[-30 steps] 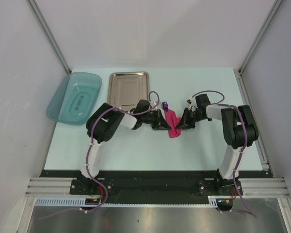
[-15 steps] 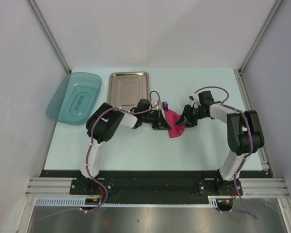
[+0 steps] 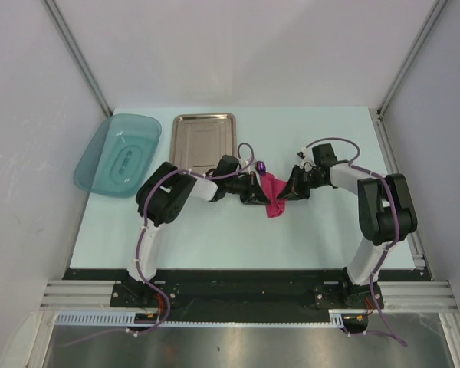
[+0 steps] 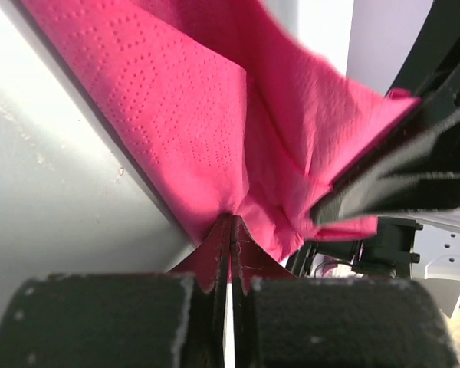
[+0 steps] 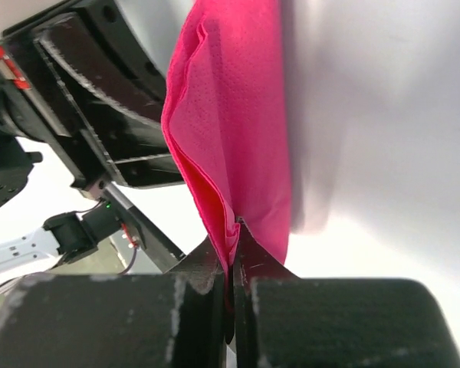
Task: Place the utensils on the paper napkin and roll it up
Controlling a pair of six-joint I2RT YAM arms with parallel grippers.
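The bunched magenta paper napkin [image 3: 274, 196] is held right of the steel tray [image 3: 204, 138]. It is pinched by the closed left gripper [image 4: 230, 230] and the closed right gripper [image 5: 233, 234]. The purple object [image 3: 261, 165] is seen nearby.

The left arm [image 3: 165, 197] and right arm [image 3: 383, 204] pair bulky black joint housings with white tubular links, on black bases [image 3: 142, 293]. Thin purple cables [image 3: 331, 141] loop along each. The fingers [image 4: 100, 322] are matte black, rough-textured blocks narrowing to thin tips.
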